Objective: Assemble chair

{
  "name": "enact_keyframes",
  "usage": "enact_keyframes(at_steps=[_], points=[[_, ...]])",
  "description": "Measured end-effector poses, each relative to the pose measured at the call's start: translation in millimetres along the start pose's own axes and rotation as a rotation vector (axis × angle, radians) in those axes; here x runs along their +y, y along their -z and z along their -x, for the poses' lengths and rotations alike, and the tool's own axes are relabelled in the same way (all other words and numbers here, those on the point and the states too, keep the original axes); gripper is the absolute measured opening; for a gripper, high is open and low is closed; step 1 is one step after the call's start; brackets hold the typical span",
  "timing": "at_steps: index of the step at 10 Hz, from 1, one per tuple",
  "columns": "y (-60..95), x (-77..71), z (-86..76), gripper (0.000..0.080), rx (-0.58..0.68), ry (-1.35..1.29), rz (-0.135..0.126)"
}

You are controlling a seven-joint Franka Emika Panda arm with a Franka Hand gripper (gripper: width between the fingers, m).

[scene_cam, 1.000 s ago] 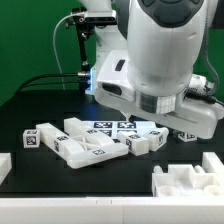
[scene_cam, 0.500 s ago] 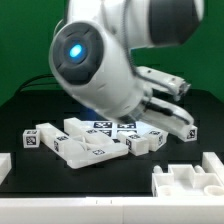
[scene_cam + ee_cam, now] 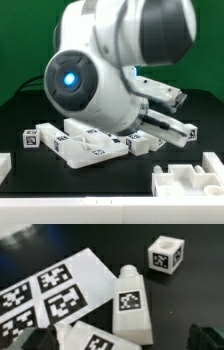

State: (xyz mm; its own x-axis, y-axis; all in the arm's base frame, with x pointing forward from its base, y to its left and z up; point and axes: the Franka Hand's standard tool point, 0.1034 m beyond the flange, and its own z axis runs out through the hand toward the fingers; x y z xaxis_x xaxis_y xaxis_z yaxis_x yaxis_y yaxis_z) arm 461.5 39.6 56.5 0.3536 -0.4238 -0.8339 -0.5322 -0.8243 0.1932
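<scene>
— Where were the chair parts (image 3: 92, 143)?
— Loose on the black surface (image 3: 90, 182), clustered by the marker board (image 3: 50, 288). You had a long tagged leg (image 3: 131, 308) lying at the board's edge, with a small tagged cube (image 3: 166, 253) apart from it.
— And the hand (image 3: 172, 114)?
— Released. Its fingers (image 3: 207, 334) were spread wide over the leg, grasping nothing.
</scene>
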Motion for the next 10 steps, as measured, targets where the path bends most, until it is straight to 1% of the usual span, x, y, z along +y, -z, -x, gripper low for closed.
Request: enact_keyframes(at_steps=[1,2,3,5,7,8,9,10], points=[[-7.2,-2.5,7.8,0.0649,0.058,0.010,0.012],[-16.4,-2.0,16.9,0.0649,0.085,0.017,0.046],[-22.3,-4.7,24.0,0.0649,0.095,0.007,0.075],[-21.0,-2.8,20.1,0.0649,0.092,0.006,0.067],[-21.9,-2.7,20.0,0.0649,0.091,0.006,0.068],[-24.8,-7.5,13.9,0.0649,0.120,0.000,0.025],[-32.9,-9.3,9.4,0.0649,0.130,-0.013,-0.019],[-38.3,-9.8,5.6,0.0649,0.135,-0.018,-0.034]])
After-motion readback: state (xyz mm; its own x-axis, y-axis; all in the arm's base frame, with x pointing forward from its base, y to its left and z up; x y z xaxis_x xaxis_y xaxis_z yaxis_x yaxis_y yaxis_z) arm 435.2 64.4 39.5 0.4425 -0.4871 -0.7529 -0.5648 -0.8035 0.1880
